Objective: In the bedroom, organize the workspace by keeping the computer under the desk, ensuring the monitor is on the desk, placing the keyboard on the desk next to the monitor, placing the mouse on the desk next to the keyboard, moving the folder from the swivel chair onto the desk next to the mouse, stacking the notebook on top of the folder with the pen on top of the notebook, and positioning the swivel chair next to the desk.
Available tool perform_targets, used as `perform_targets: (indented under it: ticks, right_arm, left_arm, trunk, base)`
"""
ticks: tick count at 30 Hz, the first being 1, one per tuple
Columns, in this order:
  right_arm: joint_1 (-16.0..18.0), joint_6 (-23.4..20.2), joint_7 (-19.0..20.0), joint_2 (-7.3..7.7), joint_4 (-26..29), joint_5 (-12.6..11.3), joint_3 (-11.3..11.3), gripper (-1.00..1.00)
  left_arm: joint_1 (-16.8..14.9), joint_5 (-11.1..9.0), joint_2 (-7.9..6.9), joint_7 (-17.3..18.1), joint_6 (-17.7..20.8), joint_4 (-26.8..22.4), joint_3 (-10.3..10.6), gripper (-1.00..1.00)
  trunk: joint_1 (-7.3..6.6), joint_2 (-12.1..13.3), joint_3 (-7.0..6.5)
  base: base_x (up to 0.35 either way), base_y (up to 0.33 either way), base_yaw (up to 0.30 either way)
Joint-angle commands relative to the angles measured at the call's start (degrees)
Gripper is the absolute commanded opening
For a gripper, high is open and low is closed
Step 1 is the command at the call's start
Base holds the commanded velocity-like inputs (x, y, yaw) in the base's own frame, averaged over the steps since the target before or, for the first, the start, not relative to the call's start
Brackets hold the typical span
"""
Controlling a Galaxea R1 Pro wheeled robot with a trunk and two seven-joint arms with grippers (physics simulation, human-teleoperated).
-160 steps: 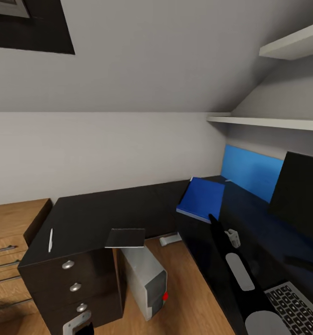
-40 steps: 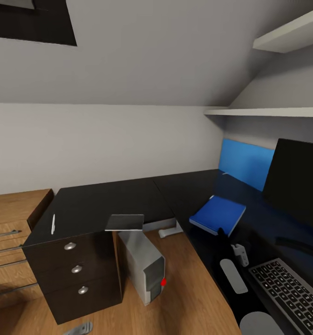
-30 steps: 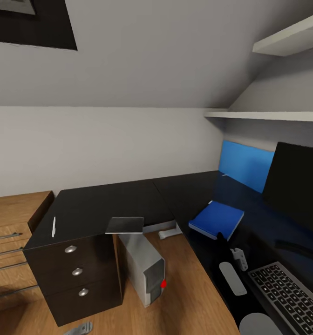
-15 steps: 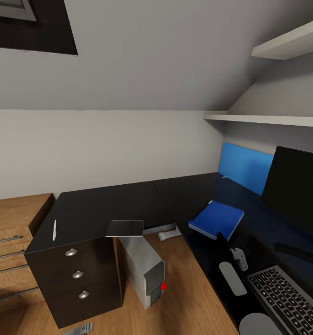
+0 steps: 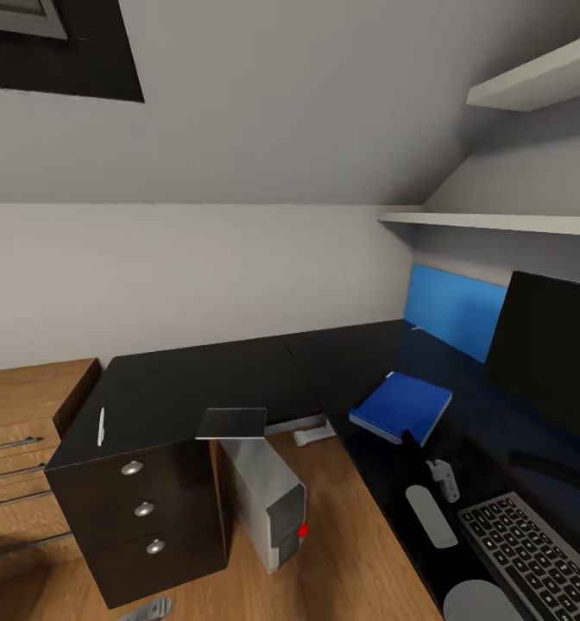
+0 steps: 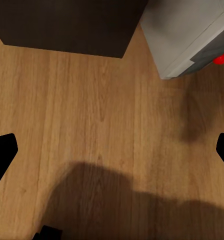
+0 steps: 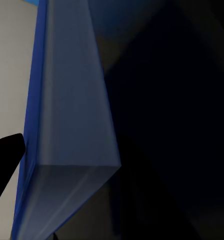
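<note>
Folder now is tilted just above the table near the keyboard, moved nearer since earlier; right tool at its edge, grip state indeterminate, left tool open over floor; notebook and pen remain unstacked

Pale grey walls meet a sloped ceiling, with a dark skylight opening at its upper left. Two white shelves are fixed high on the right wall, one above the other. A bright blue wall panel stands beneath them. A low oak cabinet with slim metal handles sits at the left on the oak plank floor.
</note>
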State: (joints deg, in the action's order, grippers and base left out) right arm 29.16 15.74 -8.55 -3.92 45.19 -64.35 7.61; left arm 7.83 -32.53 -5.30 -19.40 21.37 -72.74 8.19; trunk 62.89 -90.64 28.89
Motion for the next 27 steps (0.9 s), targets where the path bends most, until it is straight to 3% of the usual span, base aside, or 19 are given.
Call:
perform_targets:
  ticks: [1, 6, 7, 18, 27]
  right_arm:
    - [0.0, 0.2, -0.1, -0.03, 0.1, -0.5, 0.0, -1.0]
    - [0.0, 0.2, -0.1, -0.03, 0.1, -0.4, 0.0, -1.0]
    - [0.0, 0.2, -0.1, -0.03, 0.1, -0.4, 0.0, 1.0]
    - [0.0, 0.2, -1.1, -0.03, 0.2, -0.4, -0.2, 1.0]
    - [0.0, 0.2, -1.2, -0.02, 0.2, -0.4, -0.2, 1.0]
  left_arm:
    - [0.0, -0.6, -0.07, -0.5, 0.1, -0.1, 0.2, 1.0]
    - [0.0, -0.6, -0.07, -0.5, 0.1, -0.1, 0.2, 1.0]
    - [0.0, -0.6, -0.07, -0.5, 0.1, -0.1, 0.2, 1.0]
    - [0.0, -0.6, -0.07, -0.6, 0.1, 0.3, 0.1, 1.0]
    - [0.0, -0.5, -0.1, -0.6, 0.1, 5.0, -0.9, 1.0]
  trunk:
    - [0.0, 0.0, 0.05]
    - [0.0, 0.0, 0.05]
    - [0.0, 0.0, 0.05]
    - [0.0, 0.0, 0.05]
    - [0.0, 0.0, 0.05]
  base:
    - [0.0, 0.0, 0.0]
    - [0.0, 0.0, 0.0]
    - [0.0, 0.0, 0.0]
    - [0.0, 0.0, 0.0]
    - [-0.008, 0.0, 0.0]
